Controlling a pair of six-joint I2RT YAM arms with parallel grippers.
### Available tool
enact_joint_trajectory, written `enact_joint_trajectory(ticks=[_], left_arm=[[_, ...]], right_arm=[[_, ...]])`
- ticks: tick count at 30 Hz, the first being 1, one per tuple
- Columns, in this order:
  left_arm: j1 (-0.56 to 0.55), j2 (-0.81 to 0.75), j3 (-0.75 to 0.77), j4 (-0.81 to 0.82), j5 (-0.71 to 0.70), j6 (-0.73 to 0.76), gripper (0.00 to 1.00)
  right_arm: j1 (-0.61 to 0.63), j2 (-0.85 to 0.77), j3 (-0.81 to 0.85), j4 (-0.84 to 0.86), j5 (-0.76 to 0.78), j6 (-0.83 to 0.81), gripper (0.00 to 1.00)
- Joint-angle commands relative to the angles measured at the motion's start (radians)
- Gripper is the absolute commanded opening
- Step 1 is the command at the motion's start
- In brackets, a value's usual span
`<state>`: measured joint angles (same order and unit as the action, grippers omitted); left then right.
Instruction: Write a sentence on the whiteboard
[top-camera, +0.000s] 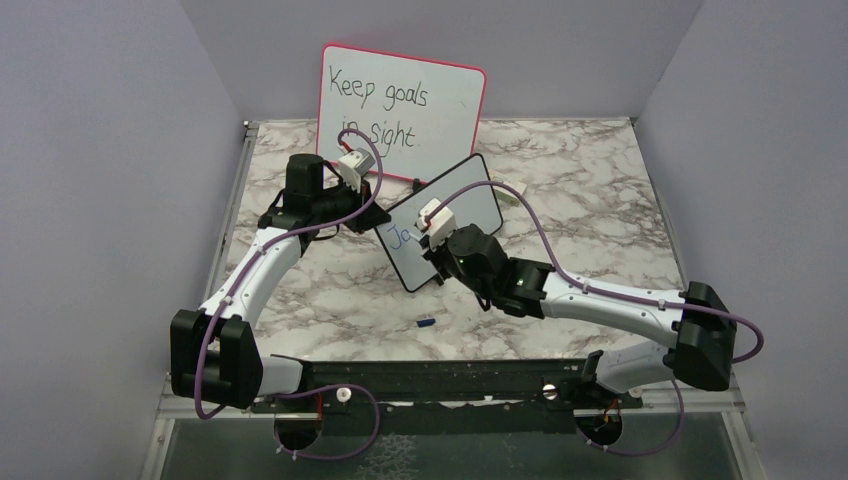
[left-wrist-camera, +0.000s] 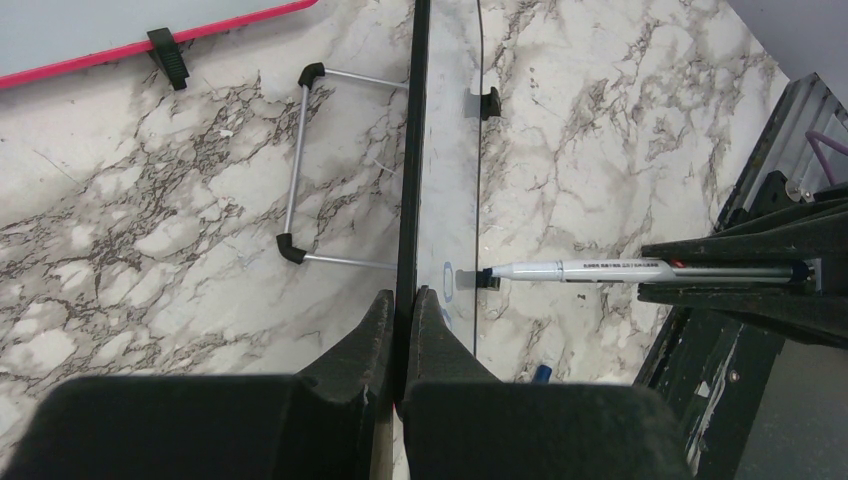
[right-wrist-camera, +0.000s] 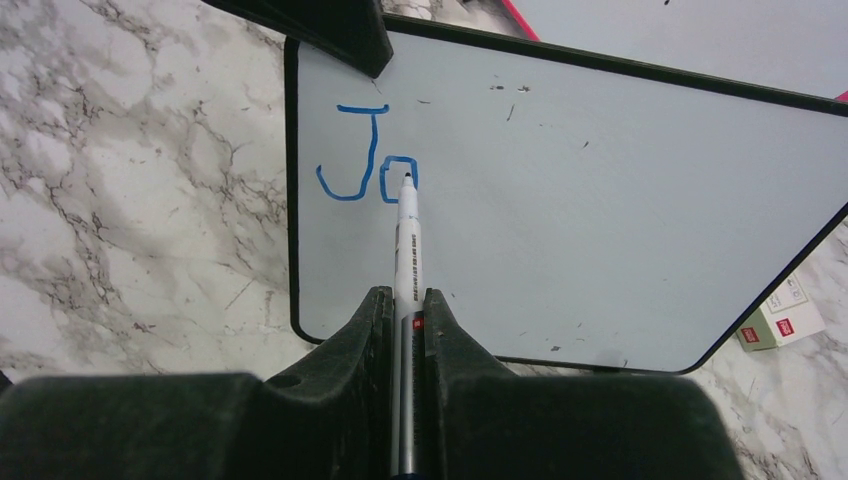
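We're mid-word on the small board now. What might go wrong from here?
1. The left fingers pinch only the thin edge of the whiteboard; pressure from the marker may pivot or slip it, skewing the blue letters.
2. The right fingers grip the marker far from its tip, so it may slide back or wobble mid-stroke.

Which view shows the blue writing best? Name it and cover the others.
Right wrist: the blue writing faces the camera, marker tip at the "o". Top external shows it tiny and partly covered. Left wrist sees the whiteboard edge-on, writing unreadable.
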<state>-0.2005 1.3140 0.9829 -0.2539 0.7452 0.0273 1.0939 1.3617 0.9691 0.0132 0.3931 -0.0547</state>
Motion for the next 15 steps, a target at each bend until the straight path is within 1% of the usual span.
enact_joint_trajectory(ticks=[1,15], left_arm=[[-0.007,0.032,-0.017,-0.067,-0.105,0.054,0.00],[-0.007,0.036,-0.018,-0.067,-0.101,0.053,0.00]], right_arm=[[-0.018,-0.002,-0.016,0.041,0.037,-0.014,0.00],[-0.032,0.039,-0.005,0.081,-0.011,-0.016,0.00]])
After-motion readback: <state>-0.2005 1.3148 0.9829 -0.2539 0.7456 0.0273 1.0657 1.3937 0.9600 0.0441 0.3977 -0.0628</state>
